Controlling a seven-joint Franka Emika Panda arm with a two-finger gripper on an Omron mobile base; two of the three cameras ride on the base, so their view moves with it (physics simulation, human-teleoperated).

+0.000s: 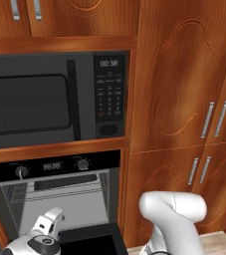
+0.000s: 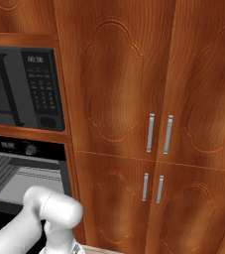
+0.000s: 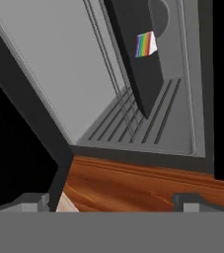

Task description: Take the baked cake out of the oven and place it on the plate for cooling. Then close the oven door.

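The black oven (image 1: pixel 55 167) stands open under the microwave, its grey cavity and wire racks (image 1: pixel 59 196) showing; its knobs and open cavity also appear at the left edge (image 2: pixel 25 149). The oven door (image 1: pixel 92 241) hangs down, open, as a black panel. The hand view, rolled sideways, looks into the cavity. There a small cake (image 3: pixel 145 44) with rainbow stripes and a white side sits on a dark tray (image 3: pixel 133 69). My gripper (image 1: pixel 54 216) hovers low in front of the opening, open and empty, its fingertips (image 3: pixel 34 200) wide apart and well short of the cake. The plate is out of view.
A dark grey microwave (image 1: pixel 35 99) with a keypad sits above the oven. Tall wooden cabinets with silver handles (image 2: pixel 158 134) fill the right side. A wooden strip (image 3: pixel 143 180) borders the oven opening close to my fingers.
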